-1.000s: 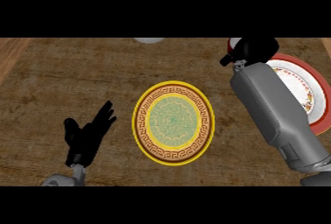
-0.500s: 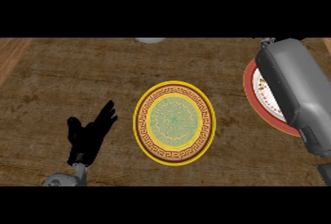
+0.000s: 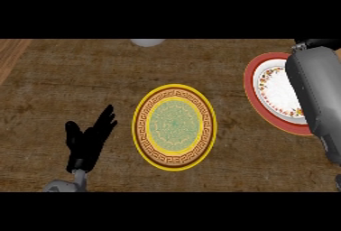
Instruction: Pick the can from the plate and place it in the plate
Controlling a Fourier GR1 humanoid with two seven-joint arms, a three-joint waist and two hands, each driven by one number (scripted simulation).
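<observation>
The left hand [image 3: 90, 142] rested open near the tabletop's [image 3: 66, 76] near-left corner, fingers straight and holding nothing, out of the way of the work. The right forearm [image 3: 318, 94] stretched over the red-rimmed plate [image 3: 266, 90] at the right edge, whether to reach the can or carrying it I could not tell, as the can was hidden. Only a dark sliver of the right hand [image 3: 317, 43] showed, so I could not tell its state. The yellow-rimmed plate [image 3: 174, 127] lay mid-tabletop, either the can's starting place or its destination; I could not tell which.

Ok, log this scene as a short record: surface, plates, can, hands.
surface: wooden counter
yellow plate: centre, nothing on it
red plate: right side, partly hidden by the right forearm
can: not visible
left hand: open, resting at lower left
right hand: almost wholly out of view at the top right
</observation>
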